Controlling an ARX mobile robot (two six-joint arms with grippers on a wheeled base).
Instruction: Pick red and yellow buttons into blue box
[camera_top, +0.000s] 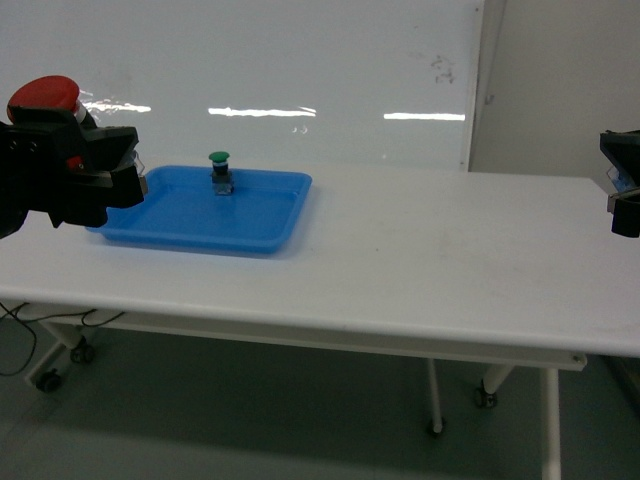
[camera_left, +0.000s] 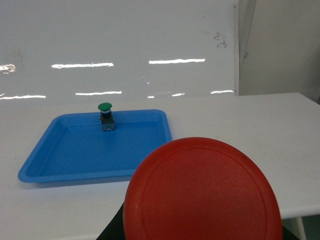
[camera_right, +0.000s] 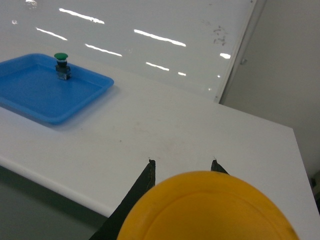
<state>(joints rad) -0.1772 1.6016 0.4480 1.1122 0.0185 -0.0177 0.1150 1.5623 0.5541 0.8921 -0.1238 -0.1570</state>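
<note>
A long white tabletop (camera_top: 420, 260) spans the scene, with a glossy white wall panel (camera_top: 300, 70) behind it. Toward the left gripper's side of the tabletop lies a shallow blue tray (camera_top: 262, 228), its near-left corner just beyond and below that gripper in the head view. The left gripper (camera_top: 105, 165) hangs at the left edge of the head view, raised above the tabletop's left end, and it is clenched on the red button (camera_top: 43, 93), whose red cap stands up above the black gripper body; in the left wrist view that cap (camera_left: 202, 192) fills the lower foreground, with the tray ahead of it and to the left. The right gripper (camera_top: 625, 200) is only partly in the head view at the far right edge, well apart from the tray; in the right wrist view its two dark fingertips (camera_right: 148, 172) rise on either side of the yellow button (camera_right: 207, 207), so it is grasping that button, held up over the right end of the tabletop. Inside the tray, near its far rim and well ahead of both grippers, a small green-capped button (camera_top: 220, 172) stands upright on its dark block. The blue box does not show in any view.
</note>
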